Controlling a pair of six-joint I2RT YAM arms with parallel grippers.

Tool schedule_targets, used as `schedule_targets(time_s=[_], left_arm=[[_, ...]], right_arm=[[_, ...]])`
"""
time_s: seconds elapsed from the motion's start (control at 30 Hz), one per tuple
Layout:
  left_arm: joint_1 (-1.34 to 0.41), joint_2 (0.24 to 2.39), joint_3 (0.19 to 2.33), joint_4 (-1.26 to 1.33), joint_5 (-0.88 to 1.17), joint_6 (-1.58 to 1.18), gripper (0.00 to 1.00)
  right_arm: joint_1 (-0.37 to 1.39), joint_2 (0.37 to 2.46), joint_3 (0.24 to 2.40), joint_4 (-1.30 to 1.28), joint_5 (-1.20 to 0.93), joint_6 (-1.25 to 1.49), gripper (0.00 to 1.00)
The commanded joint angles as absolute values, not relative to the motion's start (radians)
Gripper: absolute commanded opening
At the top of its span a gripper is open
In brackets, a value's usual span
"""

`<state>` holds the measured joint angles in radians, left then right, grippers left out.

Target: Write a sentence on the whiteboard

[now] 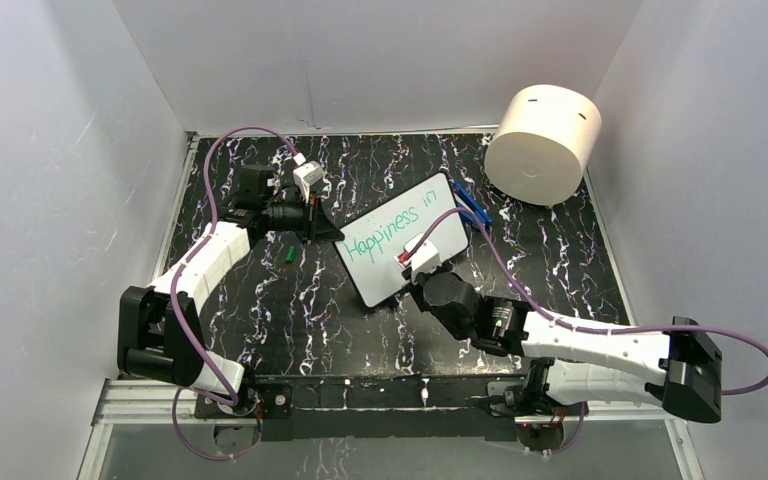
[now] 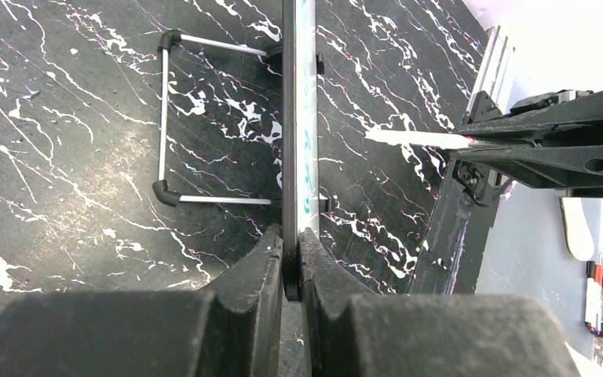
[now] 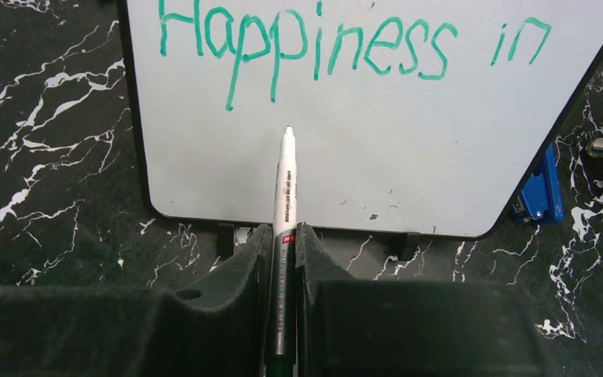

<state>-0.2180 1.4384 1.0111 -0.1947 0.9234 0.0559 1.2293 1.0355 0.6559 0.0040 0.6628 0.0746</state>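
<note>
**A:** Where is the whiteboard (image 1: 385, 275) sitting?

**B:** It's standing in the middle of the table (image 1: 290, 320), propped on its wire stand (image 2: 163, 118) and facing the right arm. The left gripper (image 2: 290, 253) is clamping its edge, probably bracing it against the pen's push.

**A:** And the right gripper (image 3: 284, 239)?

**B:** It's pinching the marker (image 3: 285, 177) by the barrel. The tip is pointing just below the sentence (image 3: 306, 43), which is reading "Happiness in". I can't tell whether the tip is touching. I'd judge it's lining up a second line.
</note>
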Motion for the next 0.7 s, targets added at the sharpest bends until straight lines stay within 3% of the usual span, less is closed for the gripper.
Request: schedule_targets(time_s=[0.0, 0.67], left_arm=[[-0.225, 1.471, 1.003, -0.247, 0.788, 0.109, 0.00], [-0.224, 1.478, 1.005, -0.248, 0.787, 0.106, 0.00]], right_arm=[[1.251, 1.046, 0.655, 0.097, 0.706, 0.073, 0.00], [1.288, 1.163, 0.691, 0.152, 0.663, 0.048, 0.00]])
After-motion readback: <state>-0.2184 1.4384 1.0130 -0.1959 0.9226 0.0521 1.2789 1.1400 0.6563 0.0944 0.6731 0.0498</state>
